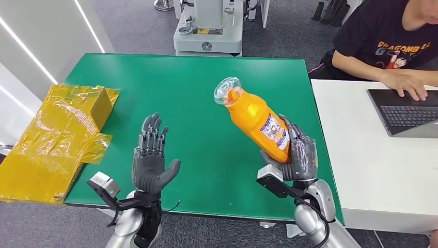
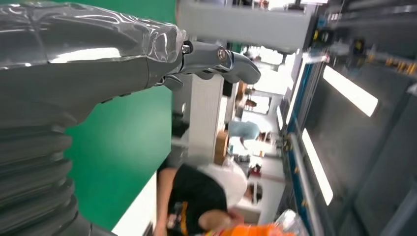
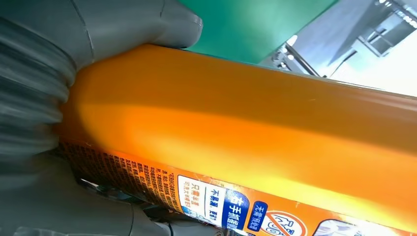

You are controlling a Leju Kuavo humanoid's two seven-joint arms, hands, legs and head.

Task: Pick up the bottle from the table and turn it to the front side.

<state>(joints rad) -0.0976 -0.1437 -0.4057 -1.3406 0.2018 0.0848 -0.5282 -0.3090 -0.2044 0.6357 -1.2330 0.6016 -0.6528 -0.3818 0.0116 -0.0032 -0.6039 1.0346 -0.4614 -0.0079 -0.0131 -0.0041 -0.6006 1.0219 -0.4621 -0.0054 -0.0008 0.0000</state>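
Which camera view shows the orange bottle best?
The head view: the whole bottle is visible, tilted, in the right hand. The right wrist view gives its side and label close up; the left wrist view, an orange blur.

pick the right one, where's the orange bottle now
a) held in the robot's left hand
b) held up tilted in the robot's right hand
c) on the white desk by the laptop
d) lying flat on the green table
b: the right hand grips the orange bottle near its base, tilted above the green table, while the left hand holds nothing.
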